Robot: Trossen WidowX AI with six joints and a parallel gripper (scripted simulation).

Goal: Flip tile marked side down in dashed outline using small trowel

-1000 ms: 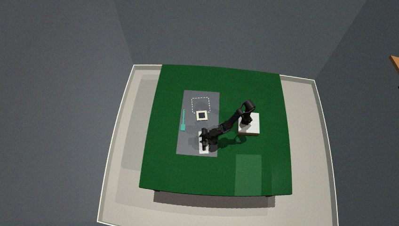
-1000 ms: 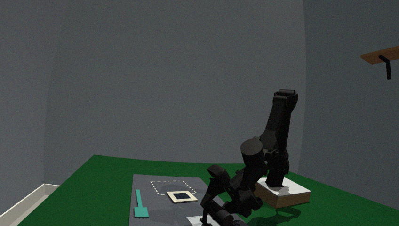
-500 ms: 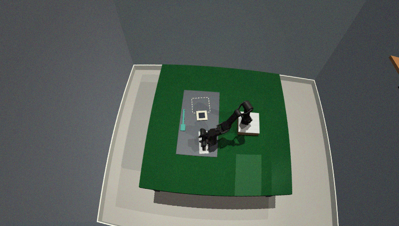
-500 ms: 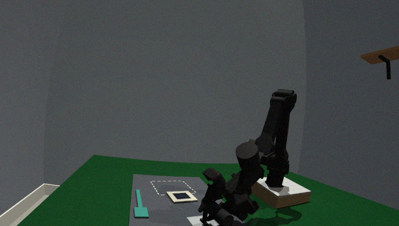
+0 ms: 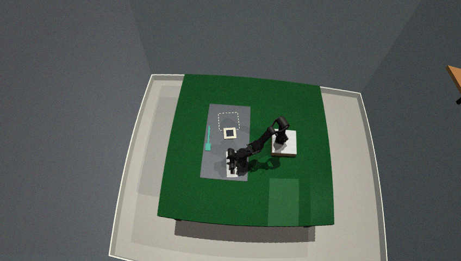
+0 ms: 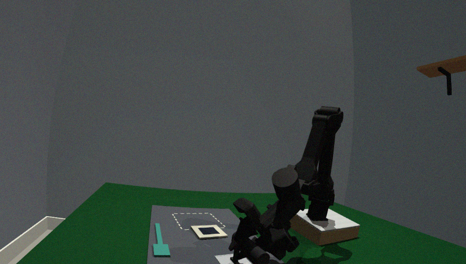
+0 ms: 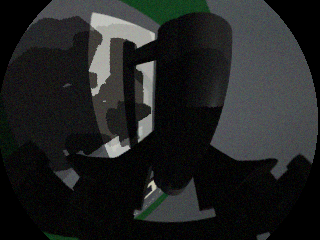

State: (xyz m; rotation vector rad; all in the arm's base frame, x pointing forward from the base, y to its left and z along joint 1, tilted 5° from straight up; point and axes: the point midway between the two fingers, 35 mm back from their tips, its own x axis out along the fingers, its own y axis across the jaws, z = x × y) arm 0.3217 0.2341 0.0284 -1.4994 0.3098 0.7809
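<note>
Nearest the exterior camera, we see a white rectangular plate (image 5: 229,174) (image 6: 222,258) (image 7: 102,30) lying flat on the grey mat (image 5: 213,165) (image 6: 193,251) (image 7: 70,10). A thick black handle (image 5: 232,168) (image 6: 259,253) (image 7: 192,75) stands off it on a thin post; together they look to us like a trowel, and we take them for the task's tool. Our gripper (image 5: 231,160) (image 6: 245,244) (image 7: 172,134) is down at this handle, its fingers clamped on it. The wrist view is dark around the fingertips, so we cannot make out the exact contact.

To one side we have a teal tool (image 5: 207,147) (image 6: 161,250) with a square blade and a slim straight handle, flat on the mat and apart from the gripper. Somewhat farther back, our tile (image 5: 229,132) (image 6: 208,230) (image 7: 151,187) lies flat with its dark square facing up, so it is unturned. It overlaps the near edge of the dashed outline (image 5: 228,112) (image 6: 191,213), with most of its body outside.

Our black arm (image 5: 263,138) (image 6: 284,183) reaches over from its white-topped, brown-sided base (image 5: 292,142) (image 6: 346,225) on the green table (image 5: 194,193) (image 6: 98,202) (image 7: 165,9), beside the mat. Beyond, a brown shelf board (image 5: 454,77) (image 6: 441,66) juts in at the side of our view
</note>
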